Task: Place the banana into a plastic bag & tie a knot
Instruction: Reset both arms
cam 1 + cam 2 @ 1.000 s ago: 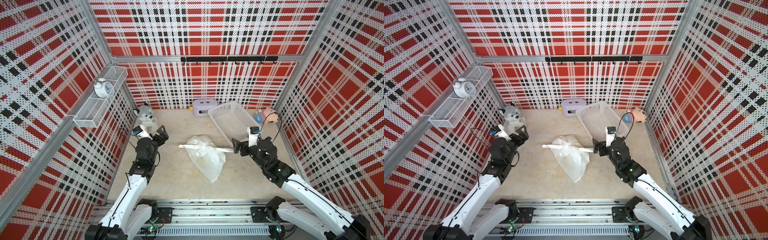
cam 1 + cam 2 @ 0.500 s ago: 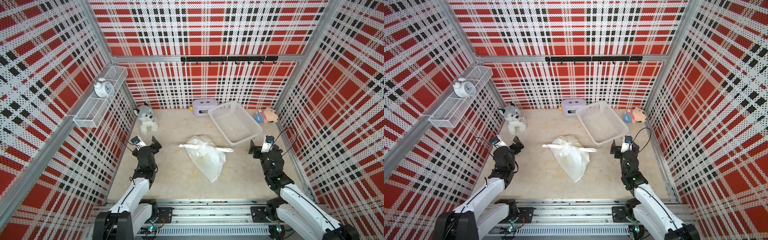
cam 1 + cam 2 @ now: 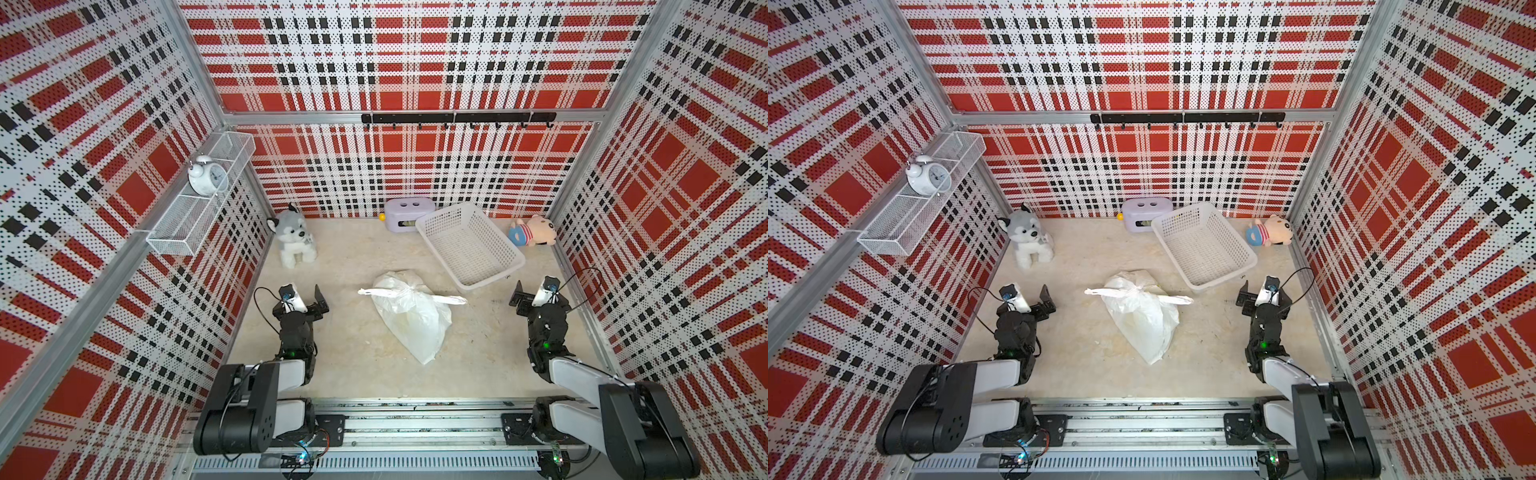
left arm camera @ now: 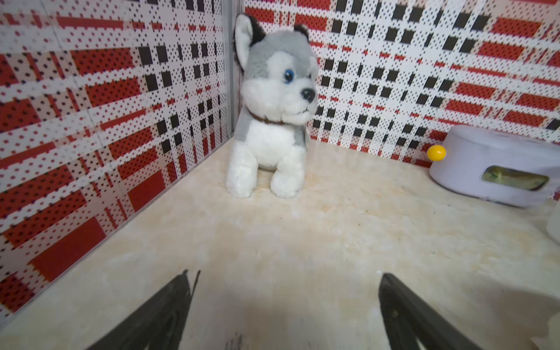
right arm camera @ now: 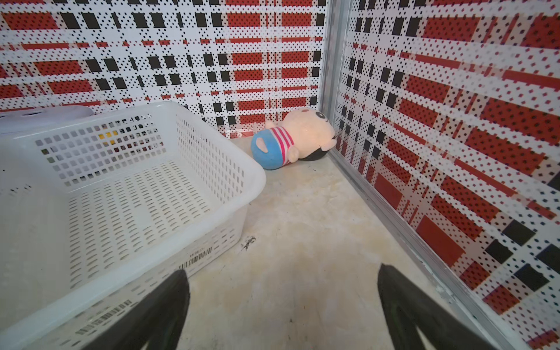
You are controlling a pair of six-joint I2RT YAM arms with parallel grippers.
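- A wire shelf hangs on the left wall. A white alarm clock stands in its far part.
- A gray and white toy dog sits up in the far left corner of the worktop.
- The left gripper is near the left wall, on the near side of the dog. In the left wrist view its two black fingers are spread wide, with only bare worktop between them.
- The plastic bag lies flat in the middle of the worktop, well apart from both grippers. Its pointed end is toward the near side.
- The knot is at the far end of the bag. Two thin white ends stick out from it, one to the left and one to the right.
- The banana cannot be seen clearly. Only a soft yellow color shows through the bag.
- A pale purple box sits at the far wall, with a small yellow ball just beside it on the left.
- A white basket with holes sits right of the box, turned at an angle.
- The right gripper is near the right wall, just beside the near corner of the basket. Its fingers are spread wide too, and it holds nothing.
- A pink toy pig in a striped top lies on its side in the far right corner.
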